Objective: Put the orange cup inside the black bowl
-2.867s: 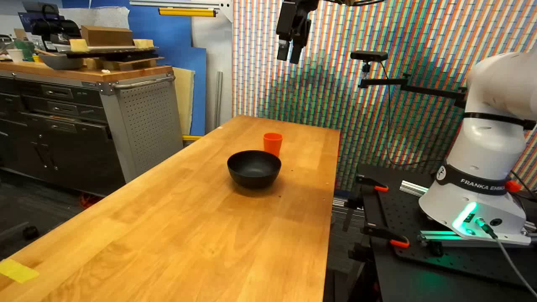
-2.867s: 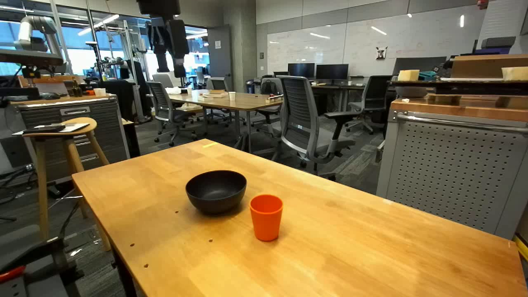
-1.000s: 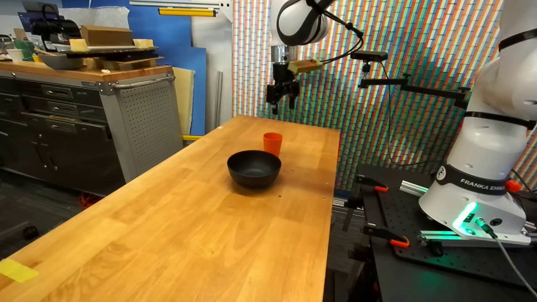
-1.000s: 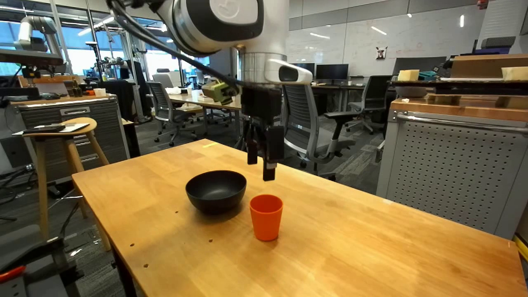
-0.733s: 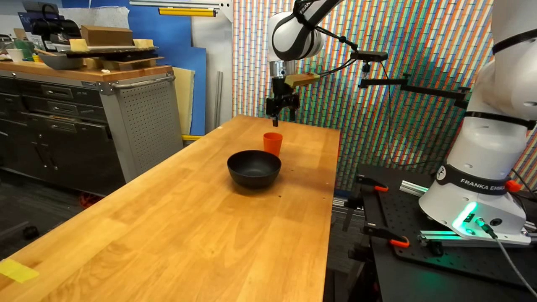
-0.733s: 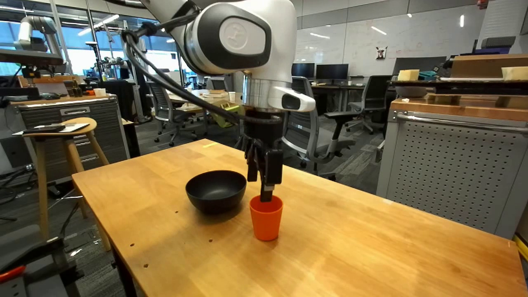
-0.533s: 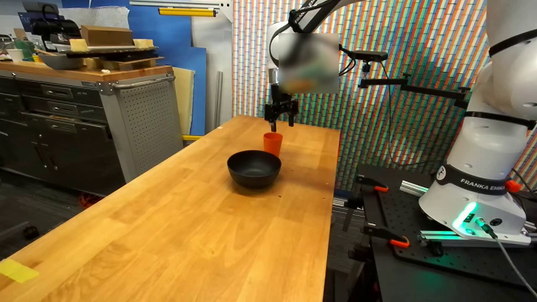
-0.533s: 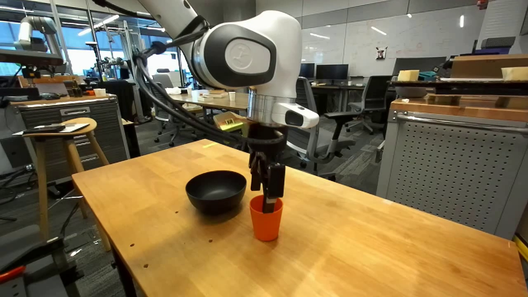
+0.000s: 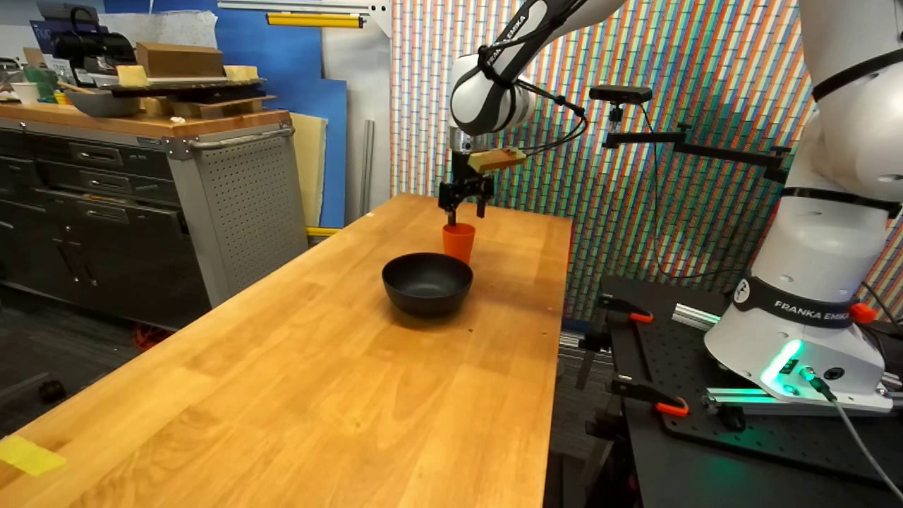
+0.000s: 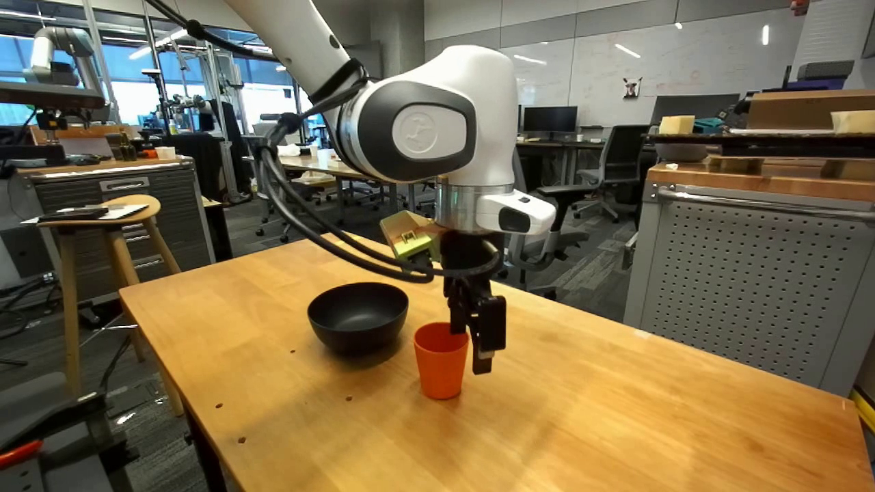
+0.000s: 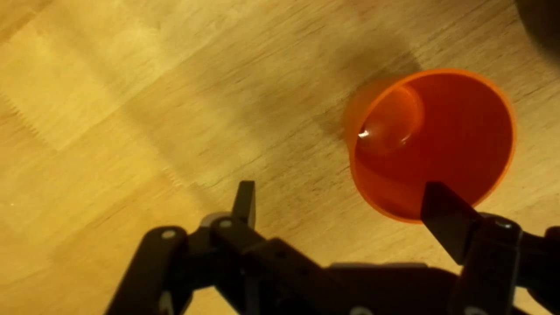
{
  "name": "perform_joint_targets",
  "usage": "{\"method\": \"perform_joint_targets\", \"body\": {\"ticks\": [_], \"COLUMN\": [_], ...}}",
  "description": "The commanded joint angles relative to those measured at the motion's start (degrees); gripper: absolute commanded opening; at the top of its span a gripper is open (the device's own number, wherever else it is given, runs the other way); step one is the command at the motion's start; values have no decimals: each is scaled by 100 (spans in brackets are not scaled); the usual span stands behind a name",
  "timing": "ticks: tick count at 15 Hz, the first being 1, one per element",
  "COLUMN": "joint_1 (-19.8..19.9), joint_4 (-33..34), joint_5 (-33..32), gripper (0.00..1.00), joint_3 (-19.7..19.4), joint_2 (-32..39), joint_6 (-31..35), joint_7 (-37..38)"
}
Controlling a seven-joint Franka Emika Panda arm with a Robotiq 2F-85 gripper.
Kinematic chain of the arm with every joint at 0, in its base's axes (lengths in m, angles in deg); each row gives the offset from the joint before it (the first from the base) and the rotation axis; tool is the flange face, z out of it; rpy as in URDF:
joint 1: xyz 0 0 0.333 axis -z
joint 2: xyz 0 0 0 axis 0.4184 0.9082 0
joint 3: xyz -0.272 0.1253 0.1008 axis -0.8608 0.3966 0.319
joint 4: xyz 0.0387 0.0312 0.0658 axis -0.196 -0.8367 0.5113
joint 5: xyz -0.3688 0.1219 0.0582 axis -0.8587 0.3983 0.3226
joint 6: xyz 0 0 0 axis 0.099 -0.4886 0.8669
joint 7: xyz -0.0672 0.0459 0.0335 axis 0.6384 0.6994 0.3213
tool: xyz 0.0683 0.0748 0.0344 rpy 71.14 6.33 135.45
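the orange cup (image 11: 437, 140) stands upright, just beside the spread claw (image 11: 340, 183)

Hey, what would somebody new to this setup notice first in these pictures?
Probably the bright orange cup, upright on the wooden table beside the black bowl. Next, perhaps, the open claw, one fingertip overlapping the cup in the wrist view. In an exterior view, the multicoloured striped backdrop behind the table also stands out.

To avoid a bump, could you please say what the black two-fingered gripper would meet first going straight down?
The gripper would likely meet the round orange plastic cup first: in the wrist view, one black finger overlaps its rim; depth is unclear.
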Motion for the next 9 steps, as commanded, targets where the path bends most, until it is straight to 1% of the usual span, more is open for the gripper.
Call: {"method": "perform_joint_targets", "body": {"ticks": [1, 3, 6, 7, 8, 9], "joint_1": [31, 36, 41, 55, 67, 77], "joint_4": [145, 103, -15, -46, -60, -78], "joint_5": [40, 74, 110, 161, 206, 270], "gripper": [65, 50, 26, 20, 11, 8], "joint_3": [-68, -63, -48, -27, -11, 9], "joint_2": [185, 179, 137, 109, 91, 53], "joint_6": [77, -97, -190, -252, -313, -364], "joint_7": [-1, 17, 23, 22, 11, 5]}}
